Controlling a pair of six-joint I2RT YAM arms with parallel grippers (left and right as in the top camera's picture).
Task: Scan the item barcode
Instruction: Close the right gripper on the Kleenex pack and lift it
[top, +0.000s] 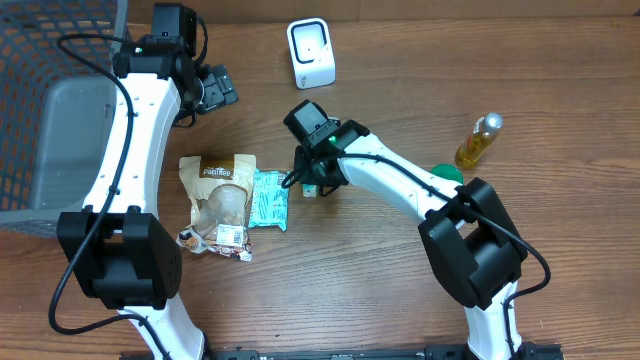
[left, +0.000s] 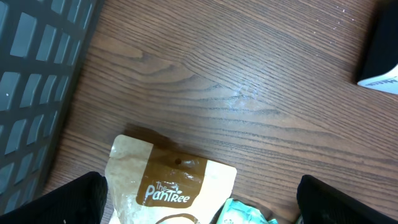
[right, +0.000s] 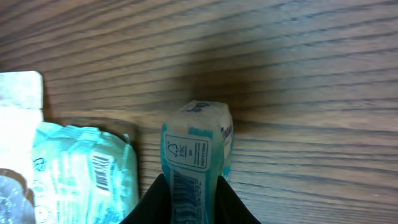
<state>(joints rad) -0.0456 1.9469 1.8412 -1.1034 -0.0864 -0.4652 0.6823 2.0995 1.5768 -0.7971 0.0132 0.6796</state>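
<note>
Right jaws pinch the small teal-and-white soft plastic packet between them; left jaws stand wide. Squeeze squarely, leaving its barcode uncovered.

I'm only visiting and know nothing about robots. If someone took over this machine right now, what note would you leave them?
Left gripper: jaws open, empty, near the pouch.
Right gripper: jaws closed on a small teal-and-white packet, beside the teal packet.
Scanner: at the table's far side, apart from both arms.
Done: small packet gripped.
Left: bring the small packet to the scanner and show it the barcode.
</note>
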